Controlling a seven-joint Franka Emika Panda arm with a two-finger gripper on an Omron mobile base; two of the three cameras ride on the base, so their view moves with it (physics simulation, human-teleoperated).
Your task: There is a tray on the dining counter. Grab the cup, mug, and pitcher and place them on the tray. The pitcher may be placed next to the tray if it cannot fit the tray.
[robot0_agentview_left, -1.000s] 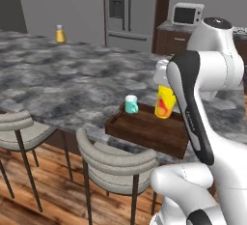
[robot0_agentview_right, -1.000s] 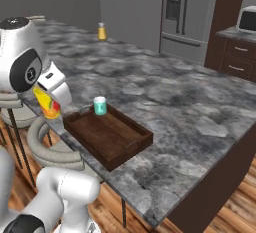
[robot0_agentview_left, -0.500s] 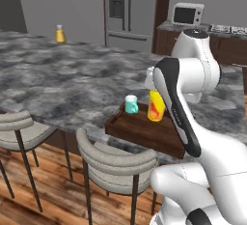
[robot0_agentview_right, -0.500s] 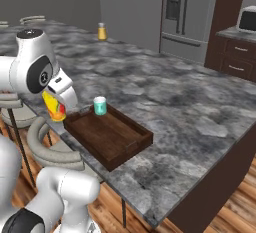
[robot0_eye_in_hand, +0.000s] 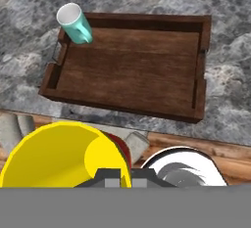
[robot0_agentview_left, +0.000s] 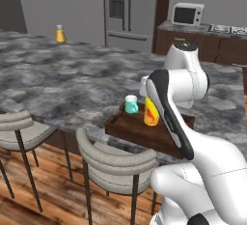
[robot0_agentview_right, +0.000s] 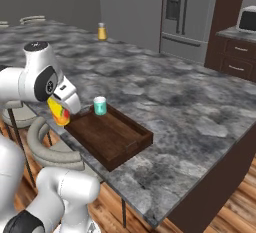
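Marbled counter (robot0_agentview_right: 165,97) holds the tray (robot0_eye_in_hand: 132,70), mug (robot0_eye_in_hand: 74,23) already in its corner. Gripper (robot0_agentview_right: 64,108), fingers clenched on the cup (robot0_agentview_left: 151,112), carries it toward the tray's near edge, presumably to set it down beside the mug.

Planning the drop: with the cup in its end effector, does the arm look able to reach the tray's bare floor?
Probably yes. The end effector, shut on the cup, hangs by the tray; only the mug occupies one corner.

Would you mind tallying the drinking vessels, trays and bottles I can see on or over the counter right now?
Drinking vessels: 2, the yellow cup held by the gripper and the teal mug
Trays: 1, the wooden tray
Bottles: 1, the small yellow bottle
Total: 4
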